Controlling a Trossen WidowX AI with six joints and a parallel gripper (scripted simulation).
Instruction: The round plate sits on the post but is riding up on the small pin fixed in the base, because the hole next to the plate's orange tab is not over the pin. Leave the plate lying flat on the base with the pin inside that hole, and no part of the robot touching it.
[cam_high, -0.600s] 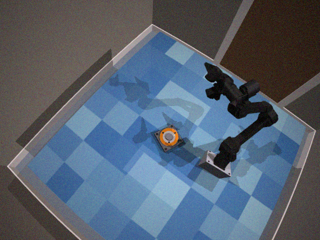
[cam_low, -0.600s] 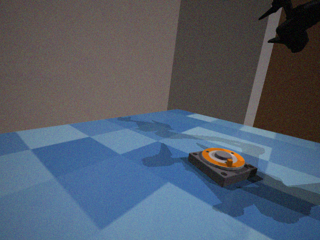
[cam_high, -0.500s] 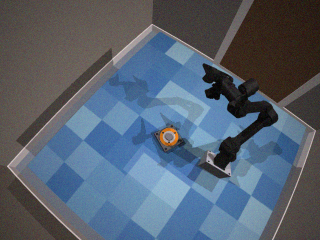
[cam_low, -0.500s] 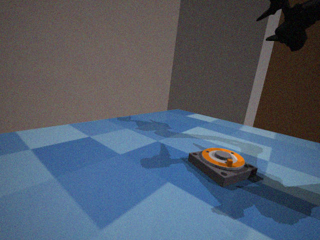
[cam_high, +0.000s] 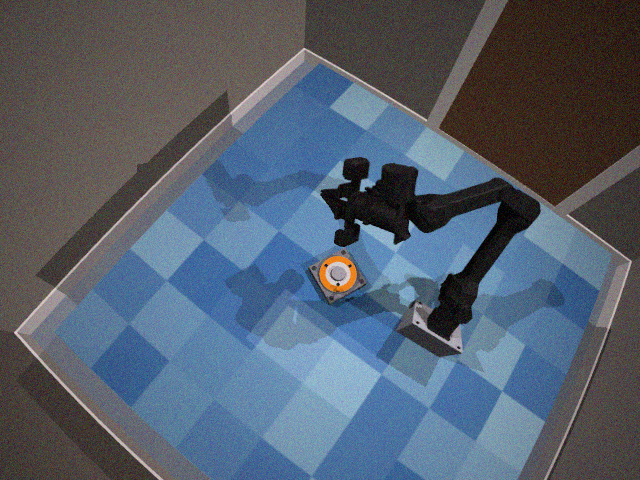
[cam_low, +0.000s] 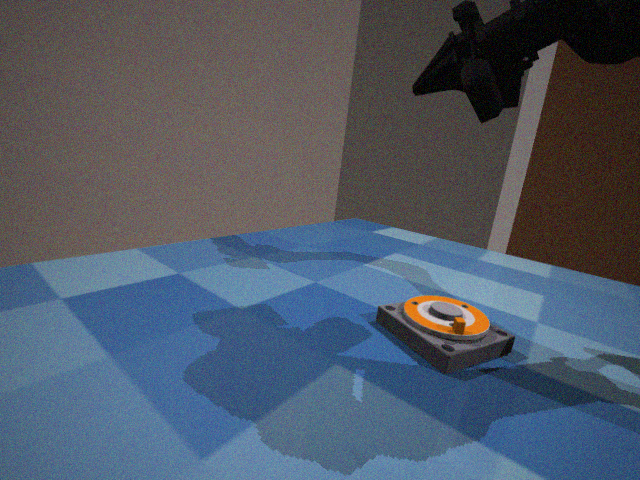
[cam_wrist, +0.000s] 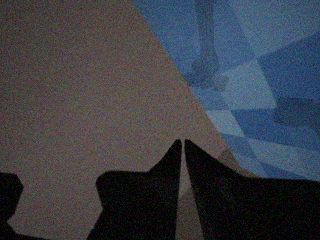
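Note:
The round plate (cam_high: 323, 276) (cam_low: 480, 322), with an orange ring and a white inner ring, sits around the grey post (cam_high: 338, 273) (cam_low: 446, 310) on the square grey base (cam_high: 355, 285) (cam_low: 413, 338). Its orange tab (cam_low: 459, 324) stands on the side near the exterior camera. The pin cannot be made out, and whether the plate lies fully flat is too small to tell. My gripper (cam_high: 323, 192) (cam_low: 415, 91) (cam_wrist: 182, 143) is shut and empty, its fingertips together. It is high above the table, clear of the plate and base, neither of which shows in the wrist view.
The blue chequered table top (cam_high: 330, 423) (cam_low: 129, 434) has a low pale border (cam_high: 266, 86) around it. My arm's mount (cam_high: 429, 335) stands to the right of the base in the top view. Shadows of the arm fall around the base.

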